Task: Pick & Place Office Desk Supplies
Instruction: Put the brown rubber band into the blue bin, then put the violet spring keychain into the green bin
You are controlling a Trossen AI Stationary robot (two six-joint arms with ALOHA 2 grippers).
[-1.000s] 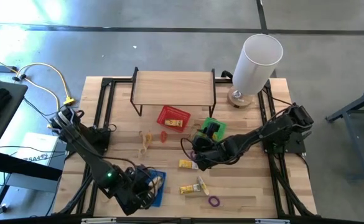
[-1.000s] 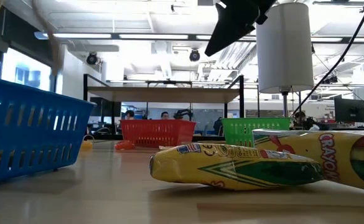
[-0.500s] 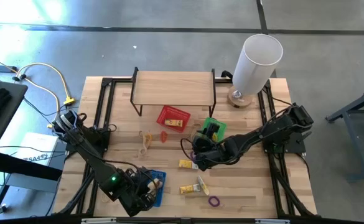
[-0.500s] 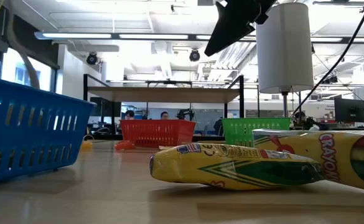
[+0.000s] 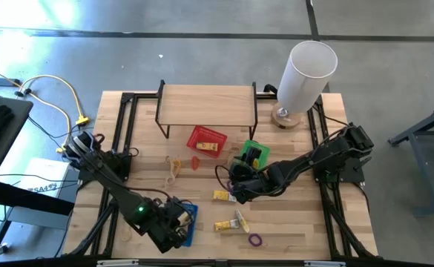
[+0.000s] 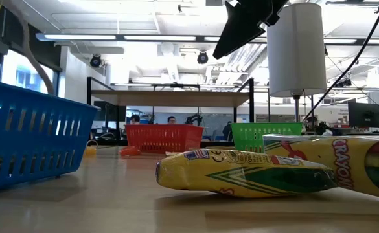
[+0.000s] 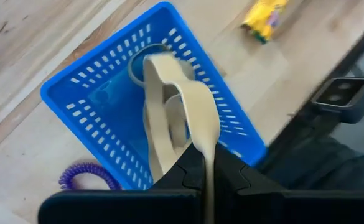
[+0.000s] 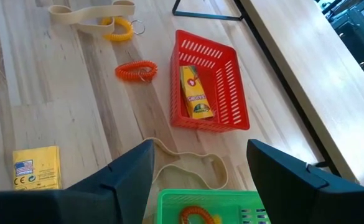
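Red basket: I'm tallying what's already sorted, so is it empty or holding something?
Holding something. In the right wrist view, the red basket has a yellow crayon box lying inside it, upright on the table.

A pale tan band (image 7: 169, 118) hangs in a long loop over the blue basket (image 7: 76, 93), pinched at one end. A purple coil loop (image 7: 85, 177) lies just beside that basket. A yellow crayon box (image 8: 194, 93) lies flat inside the red basket (image 8: 231, 106). An orange coil (image 8: 136, 70), a yellow coil (image 8: 119, 28), two further tan bands (image 8: 88, 11) (image 8: 191, 171) and a yellow block (image 8: 37, 167) lie flat on the table.
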